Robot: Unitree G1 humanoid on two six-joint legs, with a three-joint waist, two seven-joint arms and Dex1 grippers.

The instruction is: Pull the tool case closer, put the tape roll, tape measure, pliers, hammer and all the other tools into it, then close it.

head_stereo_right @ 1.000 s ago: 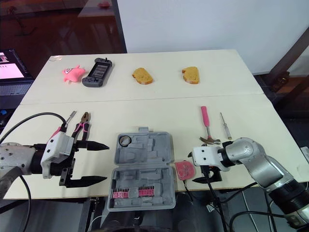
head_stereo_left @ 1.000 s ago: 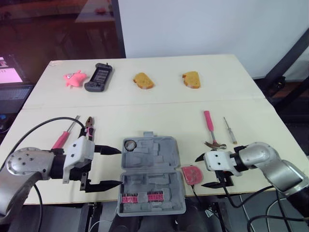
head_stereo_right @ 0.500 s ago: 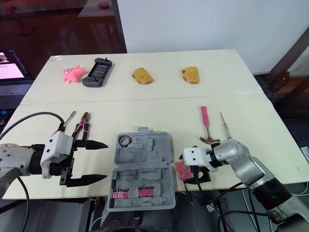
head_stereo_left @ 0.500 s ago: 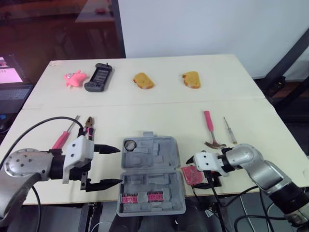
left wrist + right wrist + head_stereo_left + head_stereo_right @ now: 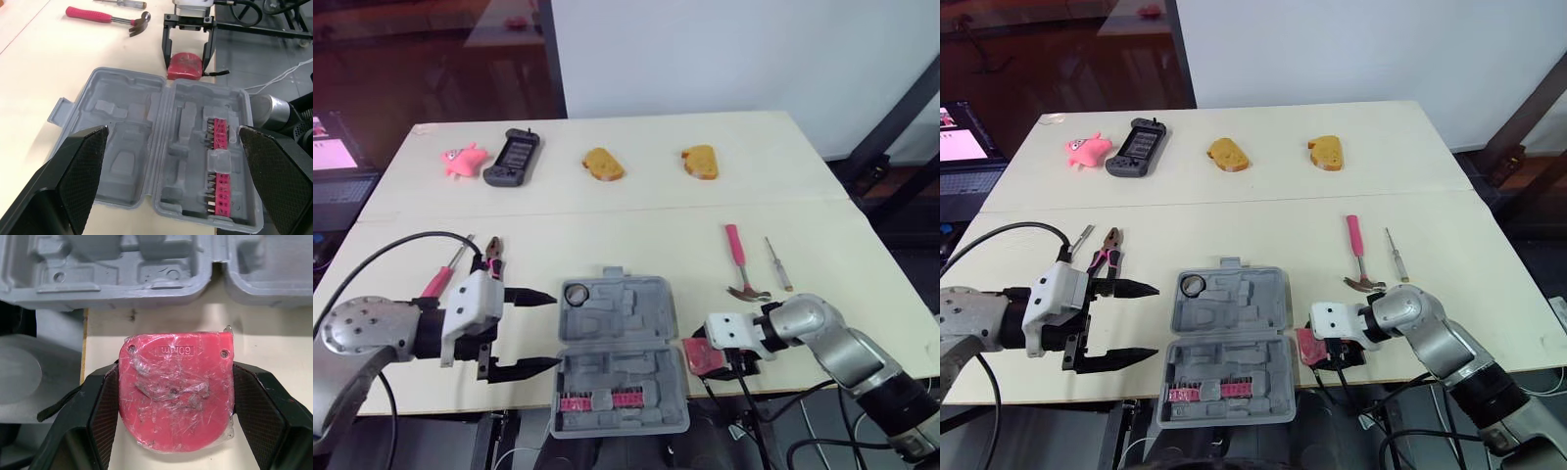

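— What moved over that second?

— The right gripper (image 5: pixel 186 61). At the start it hung with its fingers spread, to the right of the tape measure (image 5: pixel 173 401) and clear of it.

— And then?

— It swung left, toward the tool case (image 5: pixel 619 352). Half a second back it had already reached the tape measure.

— How did it end up?

— Its fingers (image 5: pixel 105 401) came in on both sides of the red housing until they touched it, one on each flank. The forearm drew in closer to the case with it.

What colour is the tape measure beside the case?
The tape measure is red; right wrist view shows it best.
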